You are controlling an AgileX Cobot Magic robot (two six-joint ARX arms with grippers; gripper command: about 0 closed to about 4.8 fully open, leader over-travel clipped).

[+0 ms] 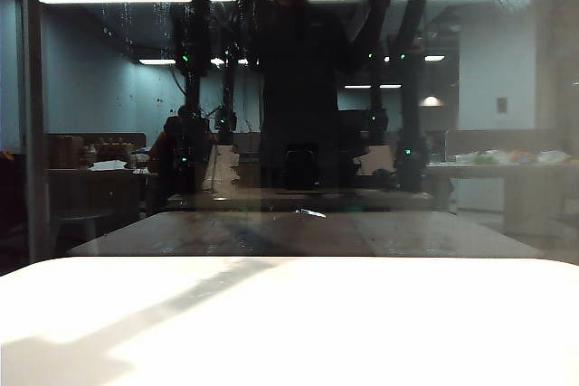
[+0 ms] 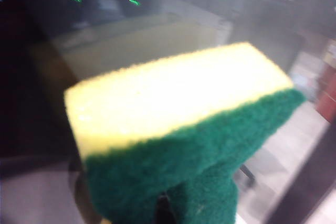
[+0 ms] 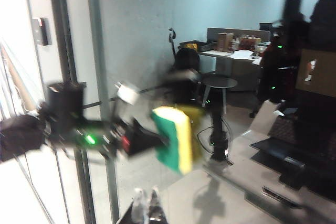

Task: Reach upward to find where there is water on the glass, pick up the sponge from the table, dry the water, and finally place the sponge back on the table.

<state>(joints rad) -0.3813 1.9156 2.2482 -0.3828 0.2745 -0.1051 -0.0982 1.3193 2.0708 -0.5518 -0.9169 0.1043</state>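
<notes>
**Sponge held up at the glass, counter bare below**

Your left gripper (image 3: 149,139) is closed tight on the sponge (image 2: 184,129). In the left wrist view the block fills the frame, yellow foam face toward the camera and the dark green scouring layer along its lower edge, where the gripper pinches it; the gripper itself is mostly hidden under the sponge there. The right wrist view shows the same arm from the side: the sponge is carried on edge, green layer toward the gripper and yellow face outward, raised well above the counter and close to the glass (image 3: 136,35). That picture is blurred, so you cannot tell whether the sponge touches the pane.

Your right gripper (image 3: 146,203) shows only as two pale fingertips at the edge of its own wrist view, close together. It is closed, and nothing is visible between the tips.

In the exterior view the white counter (image 1: 362,323) lies in the foreground, with neither arm directly in frame. The water (image 1: 124,6) shows as thin whitish streaks running down the upper left of the dark pane, near the grey frame upright (image 1: 34,115).
</notes>
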